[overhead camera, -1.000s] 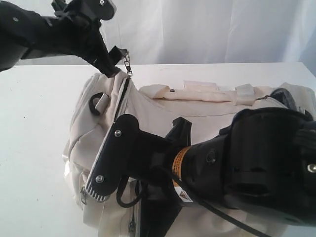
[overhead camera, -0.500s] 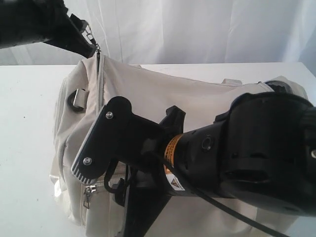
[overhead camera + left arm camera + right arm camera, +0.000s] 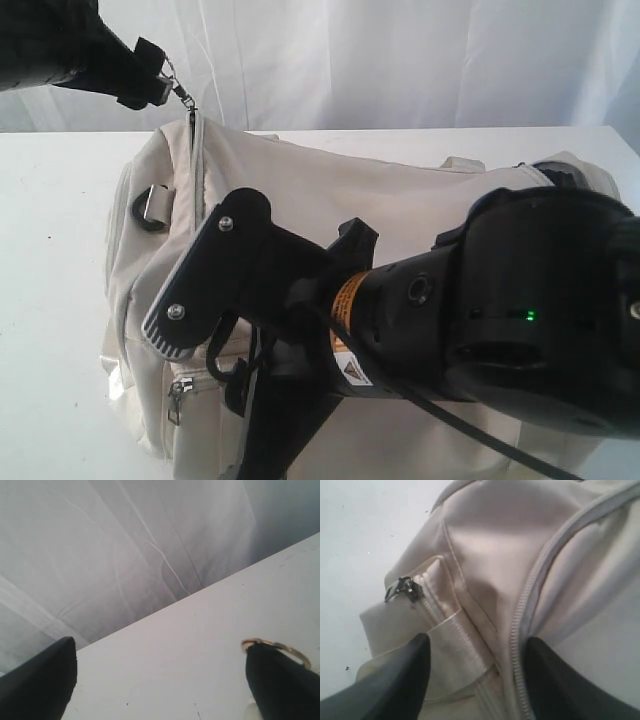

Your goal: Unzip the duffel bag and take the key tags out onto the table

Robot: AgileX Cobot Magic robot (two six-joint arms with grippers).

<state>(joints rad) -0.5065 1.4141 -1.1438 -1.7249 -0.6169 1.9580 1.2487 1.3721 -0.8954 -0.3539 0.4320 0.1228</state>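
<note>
A: Start with the left gripper (image 3: 159, 652). Is it clamped on anything?
B: No. In its wrist view the two black fingers (image 3: 40, 680) stand wide apart, with only white table (image 3: 165, 680) between them. A thin brass-coloured ring (image 3: 276, 647) sits at the tip of one finger. I cannot tell whether it is hooked on.
A: And from outside?
B: That gripper hangs high at the left, above the bag's end. A small metal zip pull (image 3: 181, 93) slants from its tip down to the top corner of the duffel bag (image 3: 330, 200).
A: The right gripper (image 3: 477, 642)?
B: Released too. Its fingers are parted over the bag's side, and a flat band of pale webbing (image 3: 465, 650) shows between them. Whether they touch the cloth I can't say.
A: How does the bag look?
B: Big, cream, soft woven fabric, puckered into folds. It lies on the table and fills the middle of the exterior view. A pale zip track (image 3: 527, 600) curves over it, teeth closed. A side pocket has its own zip with a dark metal slider (image 3: 407, 589). Near the raised end sits a dark ring (image 3: 150, 207) with a grey tab.
A: Around it?
B: Smooth matte tabletop with a few dark specks, and a creased white cloth backdrop (image 3: 400, 60) behind. The right arm's bulky glossy black housing (image 3: 540, 330) blocks much of the bag. It carries an orange label (image 3: 347, 300) and a small green light (image 3: 530, 315).
</note>
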